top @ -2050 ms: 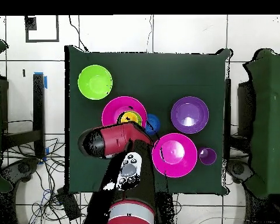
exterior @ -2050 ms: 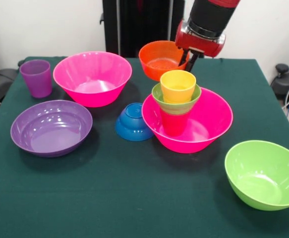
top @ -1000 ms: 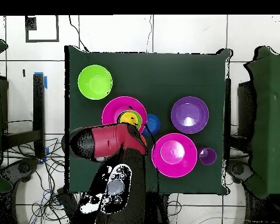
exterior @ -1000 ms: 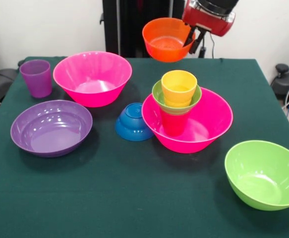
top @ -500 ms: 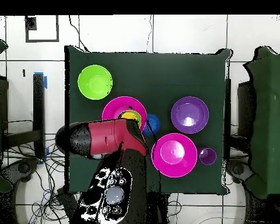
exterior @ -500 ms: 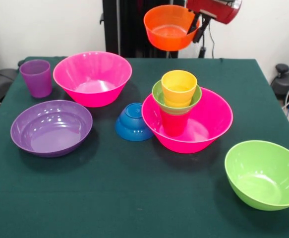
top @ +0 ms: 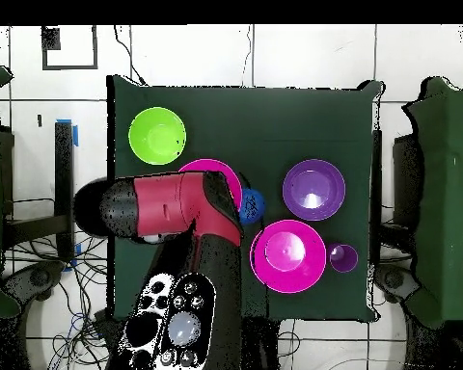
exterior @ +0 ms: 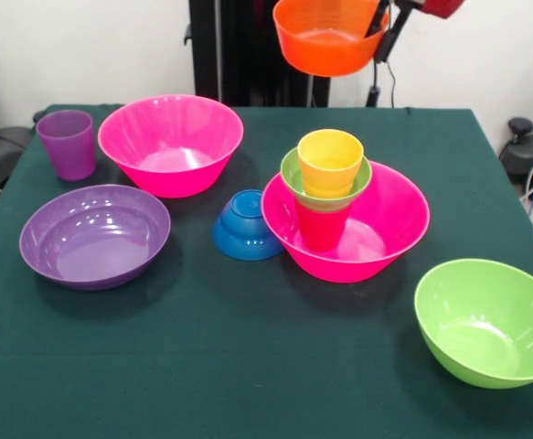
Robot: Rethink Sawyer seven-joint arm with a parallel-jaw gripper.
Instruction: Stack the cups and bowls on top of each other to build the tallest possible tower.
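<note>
My gripper (exterior: 383,29) is shut on the right rim of the shallow orange bowl (exterior: 325,37), which hangs high above the table's far side. Below it a hot pink bowl (exterior: 376,240) holds a red cup (exterior: 320,227); a small green bowl (exterior: 325,187) sits on that cup and a yellow cup (exterior: 329,160) stands in it. The small blue bowl (exterior: 245,225) lies against this pink bowl. The other pink bowl (exterior: 170,143), purple cup (exterior: 67,144), purple bowl (exterior: 94,234) and lime green bowl (exterior: 487,320) stand apart. In the overhead view the arm (top: 168,207) hides the gripper and the stack.
The table (exterior: 248,366) is covered in dark green cloth. From above, the lime green bowl (top: 157,135), purple bowl (top: 313,189), pink bowl (top: 287,255), purple cup (top: 343,257) and blue bowl (top: 252,204) show around the arm.
The gripper has lifted the orange bowl off the table and carried it steadily higher, drifting slightly right in the front view. Everything else stayed put.
</note>
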